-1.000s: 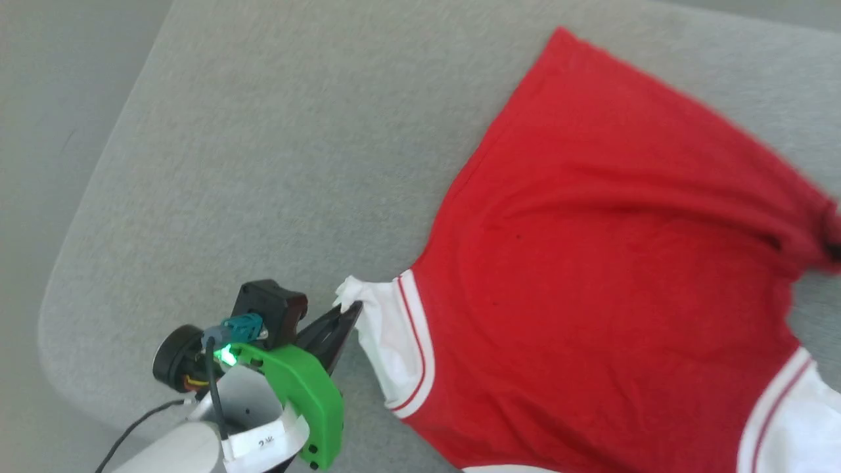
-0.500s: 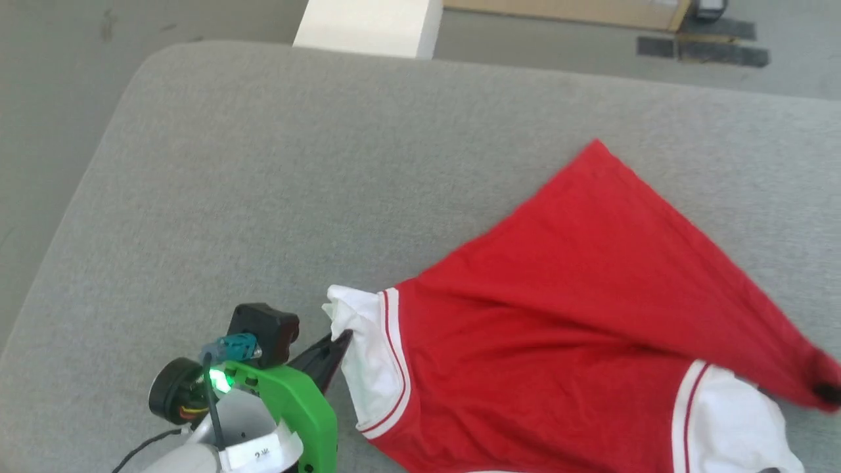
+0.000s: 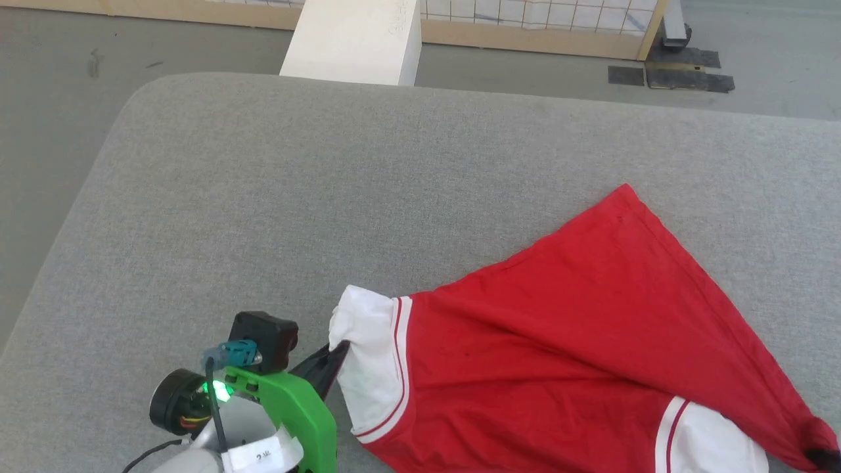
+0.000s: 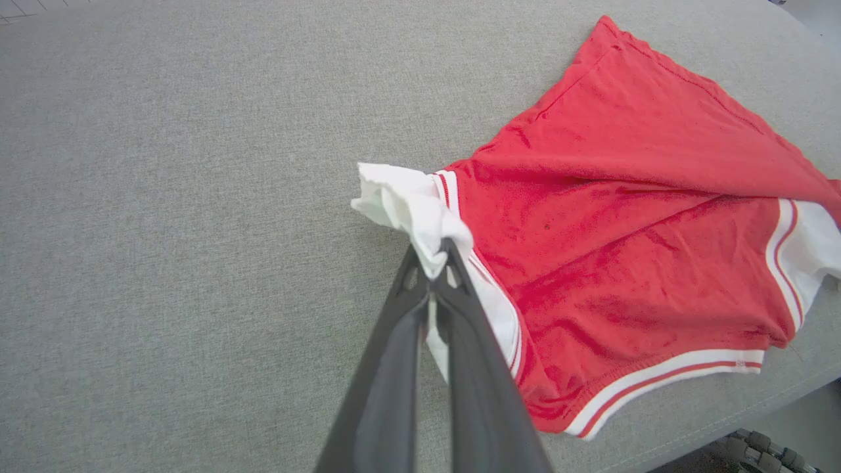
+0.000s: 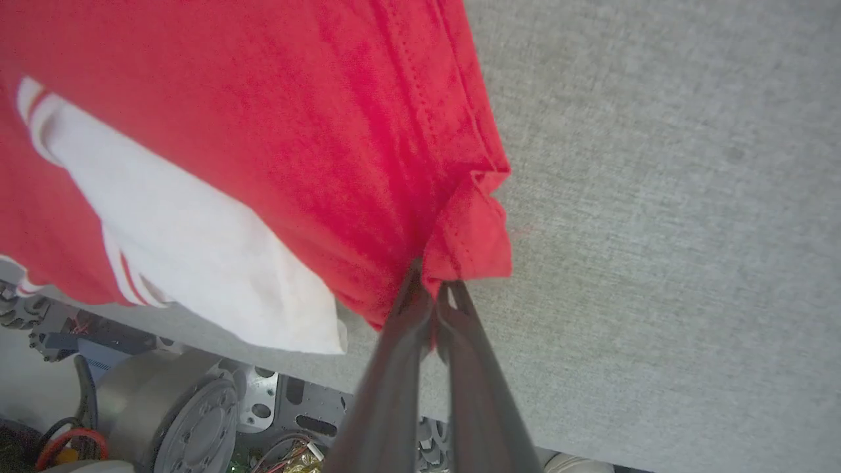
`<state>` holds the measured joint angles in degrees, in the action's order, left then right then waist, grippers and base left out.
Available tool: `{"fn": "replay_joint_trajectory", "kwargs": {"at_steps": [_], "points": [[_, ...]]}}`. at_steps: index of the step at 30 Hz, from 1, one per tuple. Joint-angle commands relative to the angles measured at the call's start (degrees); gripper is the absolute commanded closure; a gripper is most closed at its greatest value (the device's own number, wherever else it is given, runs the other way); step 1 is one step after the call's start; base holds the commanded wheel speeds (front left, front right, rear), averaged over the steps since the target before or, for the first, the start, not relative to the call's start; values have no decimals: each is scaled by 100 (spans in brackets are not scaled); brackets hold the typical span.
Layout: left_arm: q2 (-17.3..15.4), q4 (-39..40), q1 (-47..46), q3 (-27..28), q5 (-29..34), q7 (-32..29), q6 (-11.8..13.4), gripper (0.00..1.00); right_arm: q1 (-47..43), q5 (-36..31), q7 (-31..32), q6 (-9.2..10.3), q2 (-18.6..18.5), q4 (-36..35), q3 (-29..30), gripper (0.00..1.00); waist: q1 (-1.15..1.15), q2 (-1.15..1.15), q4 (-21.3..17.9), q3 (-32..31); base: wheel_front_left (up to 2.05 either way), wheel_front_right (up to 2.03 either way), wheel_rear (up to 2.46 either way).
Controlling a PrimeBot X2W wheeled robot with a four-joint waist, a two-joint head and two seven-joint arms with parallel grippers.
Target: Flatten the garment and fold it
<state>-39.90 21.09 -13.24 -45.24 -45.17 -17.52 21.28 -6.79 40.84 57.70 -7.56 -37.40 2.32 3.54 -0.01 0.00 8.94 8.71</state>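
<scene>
head view: the garment (image 3: 558, 355) lies skewed on the grey counter (image 3: 295, 197), with its near edge cut off by the frame. left wrist view: the left hand (image 4: 435, 263) is clamped on the bunched white sleeve (image 4: 407, 203), and a hard pull could slip the thin cloth free. right wrist view: the right hand (image 5: 433, 295) pinches a red hem corner (image 5: 479, 236) near the counter's edge, so uneven tension between the 2 hands may drag the garment off. no chest print shows.

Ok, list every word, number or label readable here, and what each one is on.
Nothing can be read clearly.
White tag on the left arm: dark marks, too small to read.
Pale block at the far side: faint scribble, unreadable.
Garment: no lettering on the side showing.
</scene>
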Motion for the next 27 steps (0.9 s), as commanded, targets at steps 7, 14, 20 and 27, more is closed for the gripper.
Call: {"fn": "replay_joint_trajectory", "kwargs": {"at_steps": [7, 14, 20, 27], "points": [[33, -16, -72, 6, -5, 35, -4, 100, 503, 48, -9, 8, 35, -583, 214, 0, 1, 0, 80, 160, 0, 0, 0], [126, -18, -175, -48, 53, 85, -76, 100, 1652, 1, 266, 8, 109, -1046, -62, 0, 1, 0, 302, 495, 0, 0, 0], [226, 45, -401, -127, 188, 111, -205, 100, 2992, -370, 566, 8, 353, -586, -584, 0, 1, 0, 623, 910, 0, 0, 0], [452, 93, -616, -230, 288, 159, -305, 100, 4149, -872, 813, 8, 379, 345, -1069, 0, 1, 0, 1049, 1301, 0, 0, 0]]}}
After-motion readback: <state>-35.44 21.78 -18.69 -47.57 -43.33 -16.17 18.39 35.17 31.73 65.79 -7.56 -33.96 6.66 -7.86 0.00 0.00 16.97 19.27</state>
